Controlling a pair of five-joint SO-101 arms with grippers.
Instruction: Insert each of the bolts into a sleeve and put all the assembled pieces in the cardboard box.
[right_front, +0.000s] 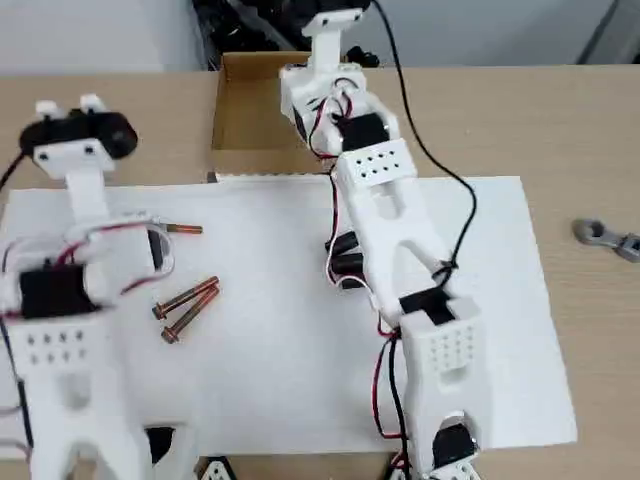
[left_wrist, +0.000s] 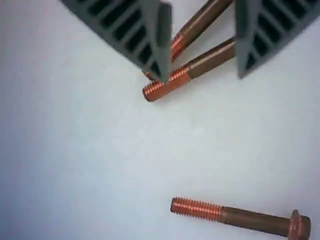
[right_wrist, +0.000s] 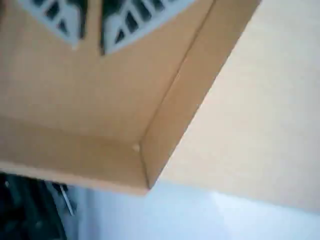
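left claw (left_wrist: 201, 76) wide open, empty, straddling two bolts (left_wrist: 210, 57); next close on one. right claw (right_wrist: 89, 48) barely parted, empty, over cardboard box (right_wrist: 175, 100).

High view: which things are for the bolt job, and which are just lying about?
For the job:
- bolts, three on the sheet
- cardboard box

Just lying about:
- wrench, off to the side on the table
- white sheet, under the bolts

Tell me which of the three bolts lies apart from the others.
The bolt nearest the cardboard box lies alone. The other two bolts lie side by side, close together, farther from the box.
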